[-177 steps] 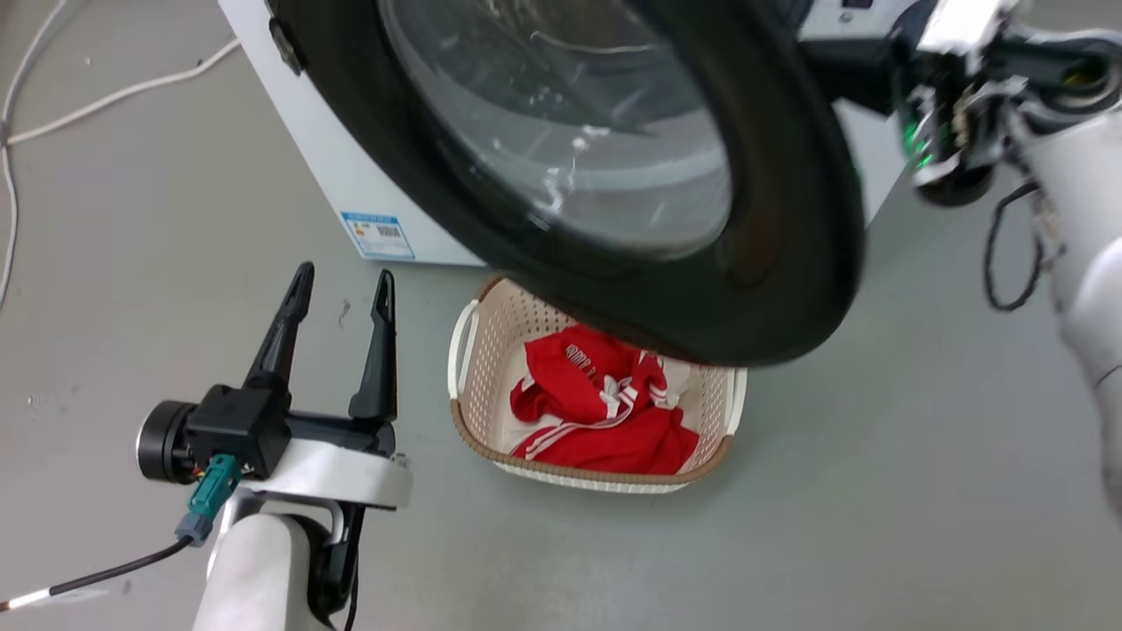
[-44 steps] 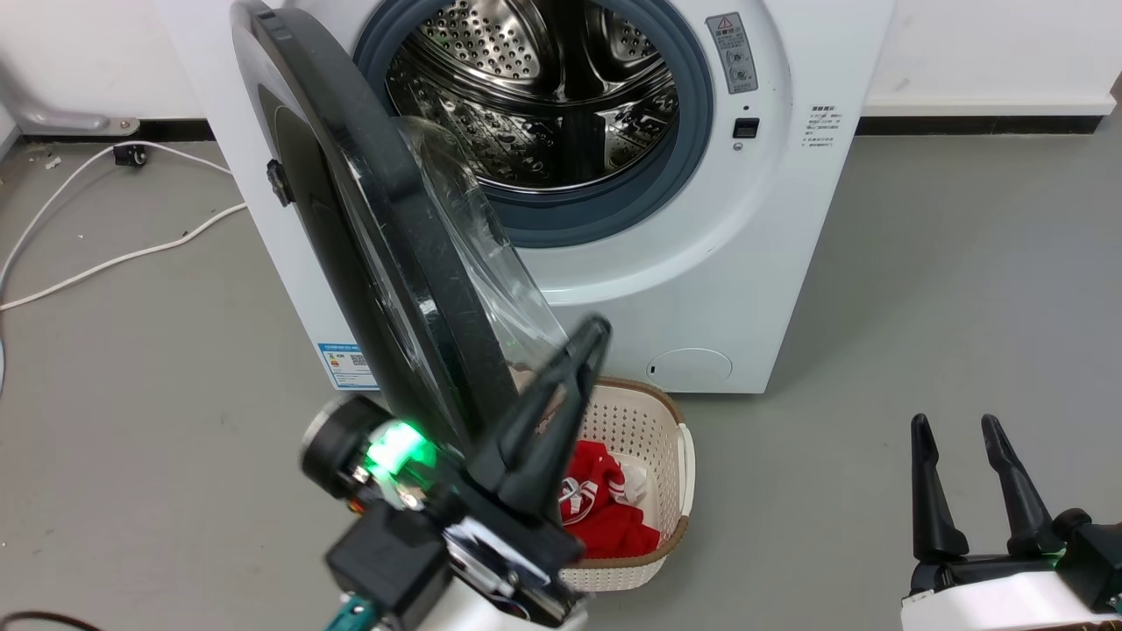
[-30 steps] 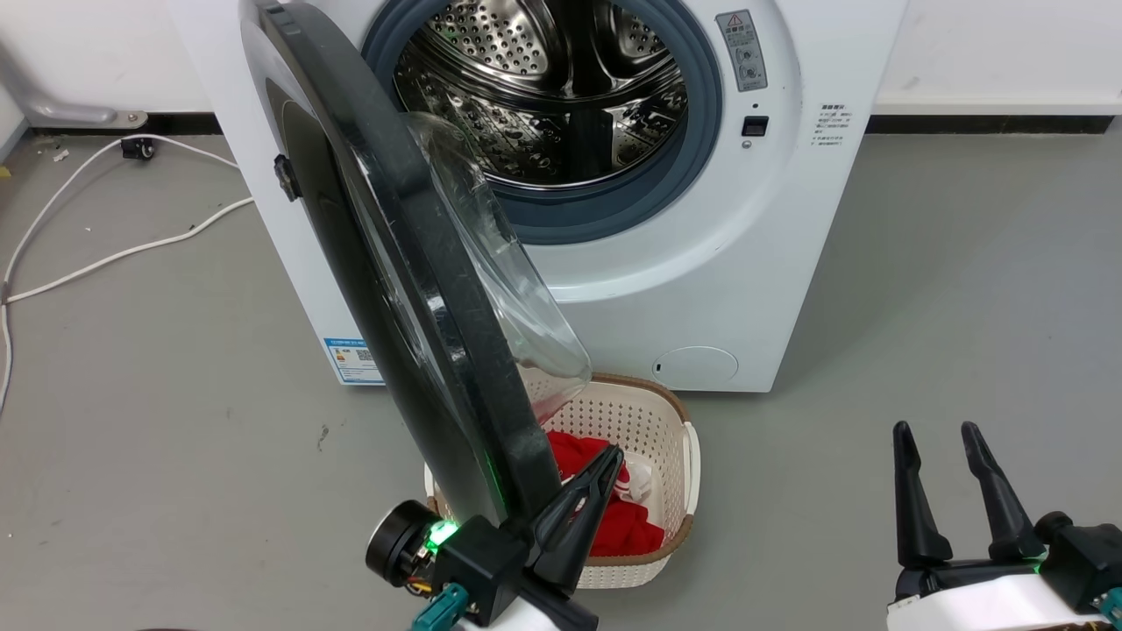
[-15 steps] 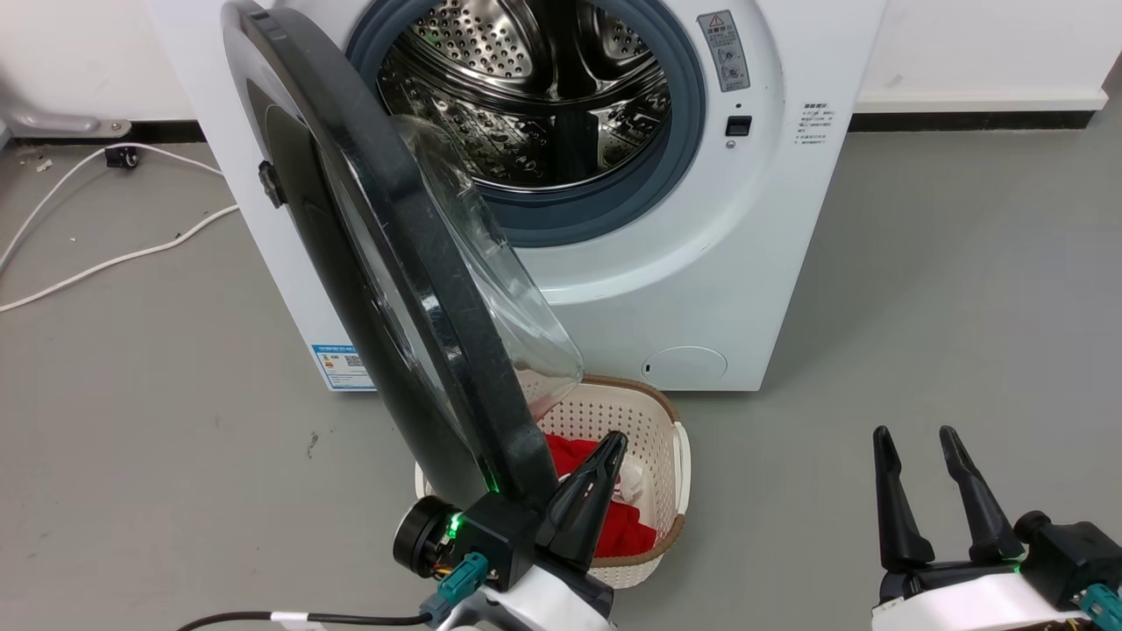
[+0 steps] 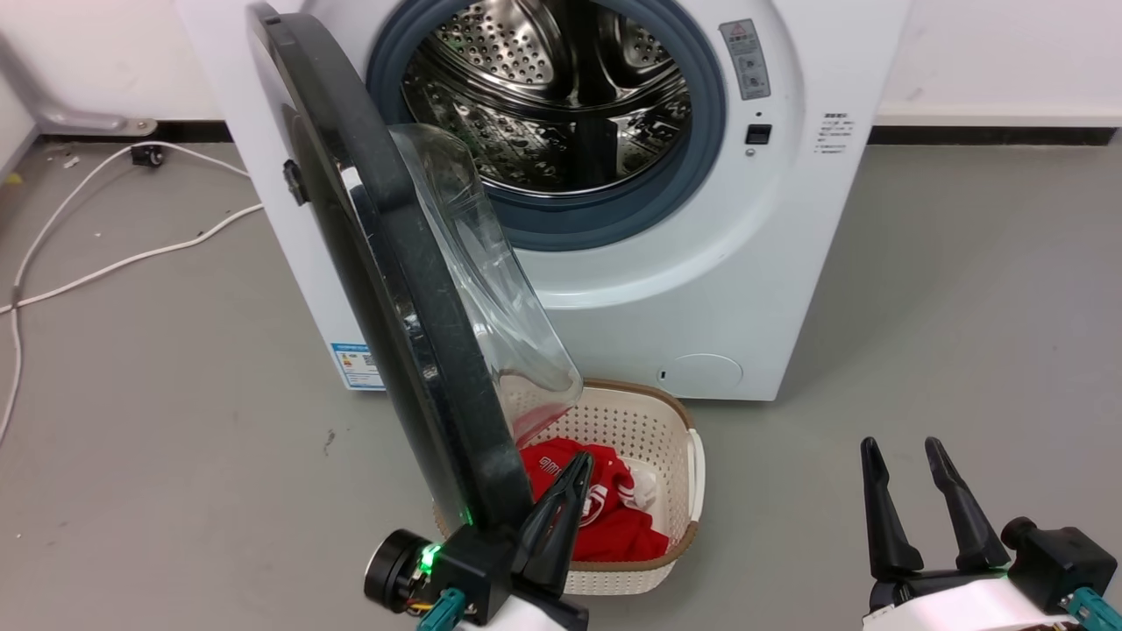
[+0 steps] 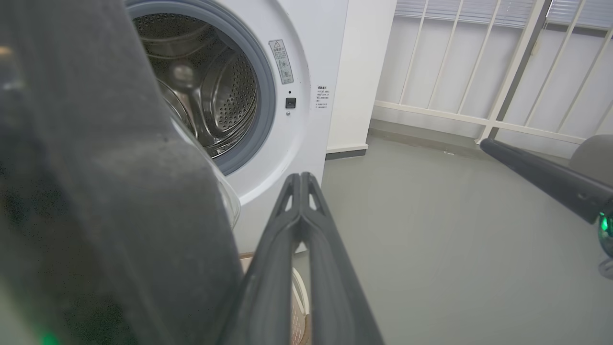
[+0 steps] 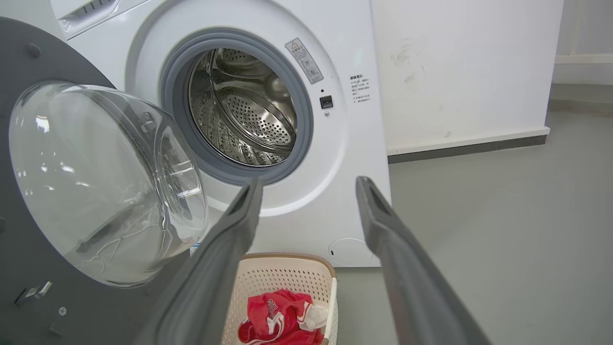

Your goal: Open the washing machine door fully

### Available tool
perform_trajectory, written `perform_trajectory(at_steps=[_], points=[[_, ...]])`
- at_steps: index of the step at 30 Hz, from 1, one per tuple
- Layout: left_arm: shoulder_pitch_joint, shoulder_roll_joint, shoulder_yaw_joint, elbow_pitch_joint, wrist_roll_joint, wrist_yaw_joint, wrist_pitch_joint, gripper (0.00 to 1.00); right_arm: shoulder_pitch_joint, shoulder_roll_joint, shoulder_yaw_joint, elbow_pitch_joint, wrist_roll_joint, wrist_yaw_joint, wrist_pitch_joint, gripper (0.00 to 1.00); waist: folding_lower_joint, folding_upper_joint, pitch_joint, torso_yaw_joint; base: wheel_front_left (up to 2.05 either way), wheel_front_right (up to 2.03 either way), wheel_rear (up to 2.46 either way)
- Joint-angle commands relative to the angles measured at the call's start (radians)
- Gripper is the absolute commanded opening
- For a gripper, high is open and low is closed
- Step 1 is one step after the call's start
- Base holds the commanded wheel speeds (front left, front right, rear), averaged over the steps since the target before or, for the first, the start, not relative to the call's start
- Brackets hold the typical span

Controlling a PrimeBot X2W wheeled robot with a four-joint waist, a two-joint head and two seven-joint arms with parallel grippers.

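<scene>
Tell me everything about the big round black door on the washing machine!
The large round glossy black washing machine door has a bulging clear glass bowl on its inner face. It stands wide open, attached at the white machine's left side. The shut left hand sits beside its lower edge; whether they touch is unclear.

Head camera looks down; both low wrist cameras share the washing machine door (image 5: 419, 298).

1. Washing machine door (image 5: 394, 289) was glossy black, window clear.
2. Machine body (image 5: 789, 263) was white; rubber ring (image 5: 708, 131) blue-grey.
3. Drum (image 5: 543, 79) was silver, dotted with holes.
4. Basket (image 5: 640, 421) was cream, perforated, brown-rimmed.
5. Garment (image 5: 614, 526) was red, white-striped.
6. Floor (image 5: 964, 307) was grey.
</scene>
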Motion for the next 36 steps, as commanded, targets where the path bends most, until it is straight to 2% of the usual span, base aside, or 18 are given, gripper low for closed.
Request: perform_trajectory(at_steps=[1,10,20,29,36], points=[[0.019,0.034,0.031,-0.001,0.001,0.019,0.004,0.00,0.010,0.002,0.001,0.003,0.003,-0.001,-0.001,1.00,0.0000,0.0000,-0.002,0.015,0.00,0.00,0.00],[0.099,0.050,0.019,-0.073,-0.008,0.042,0.024,0.00,0.010,0.002,0.009,0.012,0.001,-0.001,-0.001,1.00,0.0000,0.0000,0.001,0.086,0.00,0.00,0.00],[0.169,0.074,0.021,-0.143,-0.016,0.076,0.049,0.00,0.015,0.002,0.003,0.012,-0.008,-0.001,-0.001,1.00,0.0000,0.0000,0.012,0.231,0.00,0.00,0.00],[0.175,0.109,0.080,-0.191,-0.017,0.120,0.040,0.00,0.005,0.001,0.001,0.018,-0.011,-0.001,-0.001,1.00,0.0000,0.0000,0.022,0.350,0.00,0.00,0.00],[0.137,0.150,0.172,-0.188,-0.045,0.148,0.030,0.00,-0.011,0.001,0.005,0.016,-0.012,-0.001,-0.001,1.00,0.0000,0.0000,0.037,0.387,0.00,0.00,0.00]])
